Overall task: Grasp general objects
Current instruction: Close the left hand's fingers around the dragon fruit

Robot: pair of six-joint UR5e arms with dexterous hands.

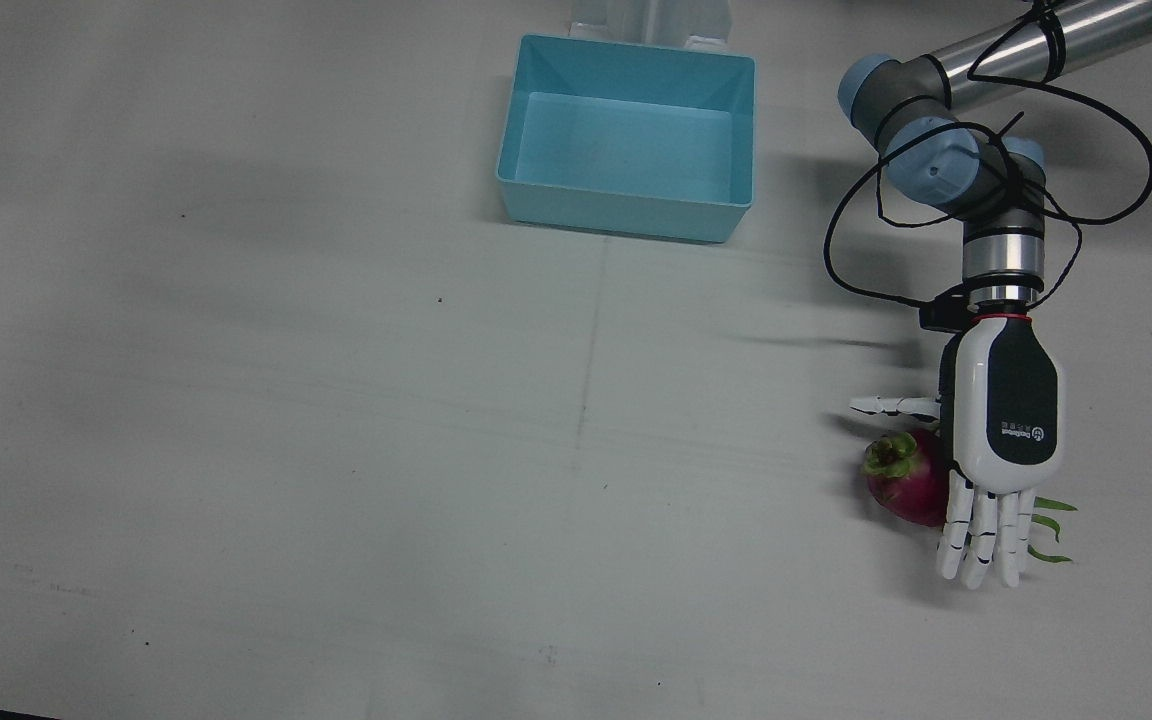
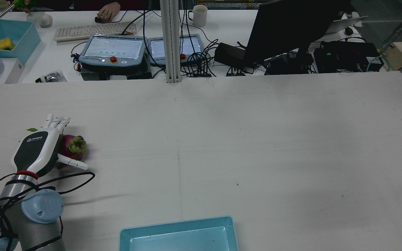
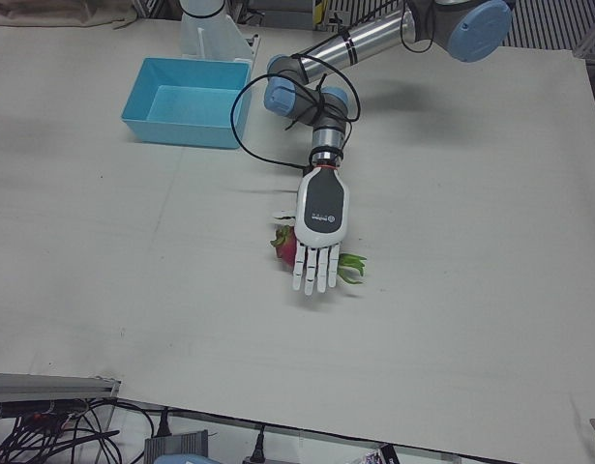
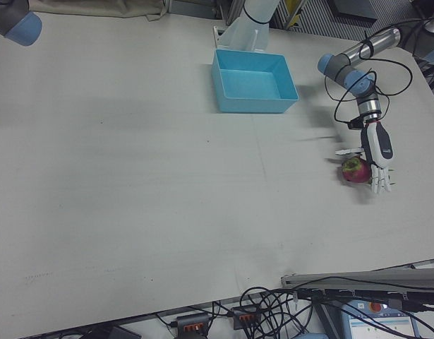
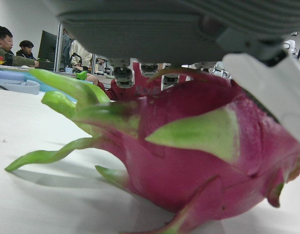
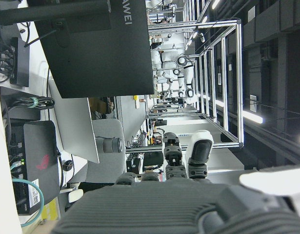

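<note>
A pink dragon fruit (image 1: 904, 485) with green scales lies on the white table, at the right of the front view. My left hand (image 1: 1001, 430) lies palm-down right over it, fingers straight and thumb spread, holding nothing. The rear view shows the dragon fruit (image 2: 72, 146) peeking out beside the left hand (image 2: 37, 148). In the left hand view the dragon fruit (image 5: 198, 151) fills the frame just under the palm (image 5: 164, 24). Whether the palm touches it is unclear. My right hand (image 6: 179, 195) shows only in its own view, raised, fingers extended and empty.
A light blue bin (image 1: 626, 210) stands empty near the arms' pedestals, well away from the fruit. Black cable loops around the left arm's wrist (image 1: 1001, 250). Beyond the table's far edge in the rear view are monitors, a keyboard and a person's hand (image 2: 108, 15).
</note>
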